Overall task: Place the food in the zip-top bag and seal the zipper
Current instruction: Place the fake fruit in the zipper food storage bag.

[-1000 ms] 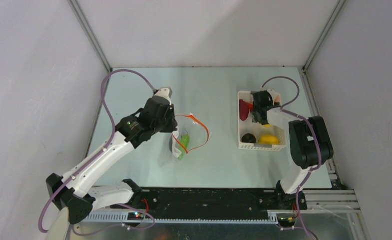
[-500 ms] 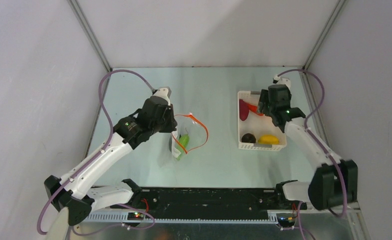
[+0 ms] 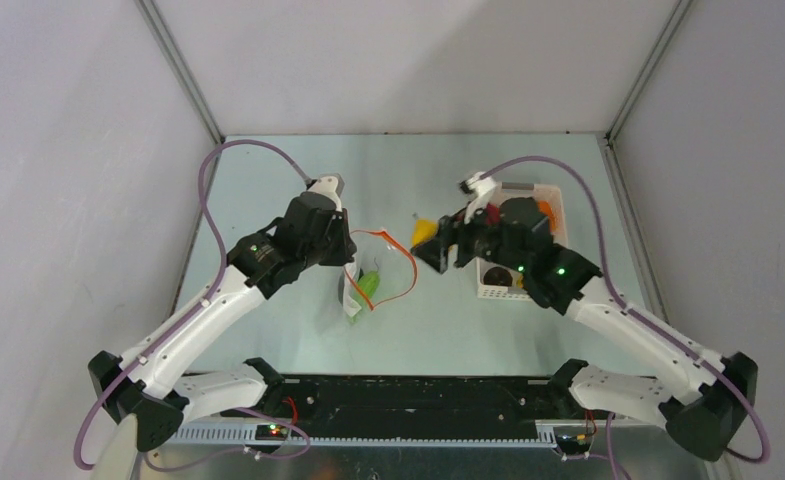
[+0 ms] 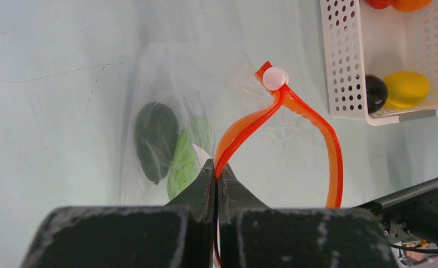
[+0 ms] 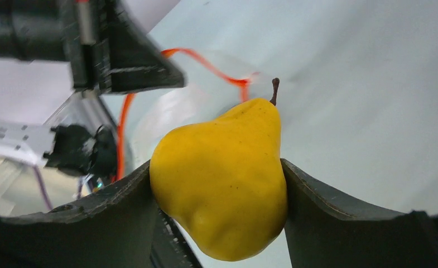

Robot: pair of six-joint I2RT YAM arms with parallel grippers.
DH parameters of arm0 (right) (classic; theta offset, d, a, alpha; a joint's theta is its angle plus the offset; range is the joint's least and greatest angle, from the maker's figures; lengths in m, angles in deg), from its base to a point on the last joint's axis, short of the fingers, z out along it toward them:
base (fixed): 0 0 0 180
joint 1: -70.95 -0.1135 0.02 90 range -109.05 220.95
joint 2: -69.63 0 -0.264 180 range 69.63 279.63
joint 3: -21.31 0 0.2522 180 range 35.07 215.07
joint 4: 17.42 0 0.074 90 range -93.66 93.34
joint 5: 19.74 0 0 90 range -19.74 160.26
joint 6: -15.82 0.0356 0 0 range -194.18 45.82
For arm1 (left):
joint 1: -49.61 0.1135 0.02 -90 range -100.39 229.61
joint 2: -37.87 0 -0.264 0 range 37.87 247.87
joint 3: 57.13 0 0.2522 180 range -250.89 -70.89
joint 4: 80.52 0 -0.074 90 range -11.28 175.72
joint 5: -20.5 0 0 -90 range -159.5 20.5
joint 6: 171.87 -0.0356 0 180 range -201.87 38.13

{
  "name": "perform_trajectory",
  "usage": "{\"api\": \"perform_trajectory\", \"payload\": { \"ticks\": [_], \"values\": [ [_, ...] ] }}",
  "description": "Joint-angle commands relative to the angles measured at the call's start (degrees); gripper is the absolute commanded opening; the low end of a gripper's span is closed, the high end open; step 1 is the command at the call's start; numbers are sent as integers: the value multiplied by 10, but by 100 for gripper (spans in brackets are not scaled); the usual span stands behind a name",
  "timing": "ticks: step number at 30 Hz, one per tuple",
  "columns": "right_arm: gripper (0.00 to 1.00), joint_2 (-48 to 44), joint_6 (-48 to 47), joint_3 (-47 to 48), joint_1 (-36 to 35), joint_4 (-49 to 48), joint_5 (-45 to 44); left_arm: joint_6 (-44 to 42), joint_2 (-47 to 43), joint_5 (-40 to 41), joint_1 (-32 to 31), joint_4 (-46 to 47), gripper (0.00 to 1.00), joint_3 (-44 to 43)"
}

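The right arm (image 3: 628, 325) has swung off the basket (image 3: 496, 293) and now reaches across the table (image 3: 298, 170) toward the bag (image 3: 353, 302). A second ago it hung over the basket, and half a second ago it stood raised at the basket's far right corner. The right gripper (image 3: 436, 250) grasps a yellow pear (image 5: 222, 184), one finger pressed to each side, with the stalk pointing away from the wrist. The pear hangs in the air between basket and bag, near the far bend of the zipper (image 4: 331, 145) but not yet over the mouth. The pick looks done and the carry nearly so; the drop into the bag is next, by my reading.

The left arm (image 3: 198, 325) has not moved. The left gripper (image 4: 215, 178) is clenched on the near lip of the zipper, lifting it so the strip bows into an open loop. The bag lies on the table below, with a dark green piece (image 4: 156, 139) and a light green piece (image 4: 184, 164) inside.

A lemon (image 4: 406, 89), a dark piece (image 4: 375, 92), a red piece (image 4: 379, 3) and an orange one (image 4: 409, 3) wait in the basket, so sealing is some way off.

The loop is narrow for so fat a fruit. The left gripper's body crowds its near side. The white slider (image 4: 275, 78) sits at the bend the pear comes toward, and a knock there could fold the floppy mouth shut.
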State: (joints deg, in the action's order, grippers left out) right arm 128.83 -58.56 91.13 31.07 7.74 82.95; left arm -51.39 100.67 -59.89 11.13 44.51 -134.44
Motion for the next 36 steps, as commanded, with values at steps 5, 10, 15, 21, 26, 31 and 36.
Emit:
{"api": "perform_trajectory", "payload": {
  "ticks": [5,10,15,21,26,31,36],
  "values": [
    [54,86,6,19,-116,-92,-23,-5,-7,-13,2,16,0,1],
    [61,133,20,38,-140,-106,-32,-4,-7,-23,2,16,0,2],
    [70,187,34,70,-154,-80,-63,-2,-10,-27,2,19,0,4],
    [99,201,38,91,-166,-49,-101,-2,-14,-26,2,21,0,5],
    [99,186,34,92,-168,-46,-113,-2,-14,-27,2,21,0,5],
    [99,156,21,92,-168,-28,-137,-1,-12,-25,3,20,0,5],
    [99,111,34,92,-166,38,-263,-2,-13,-24,2,20,0,5]
  ]
}}
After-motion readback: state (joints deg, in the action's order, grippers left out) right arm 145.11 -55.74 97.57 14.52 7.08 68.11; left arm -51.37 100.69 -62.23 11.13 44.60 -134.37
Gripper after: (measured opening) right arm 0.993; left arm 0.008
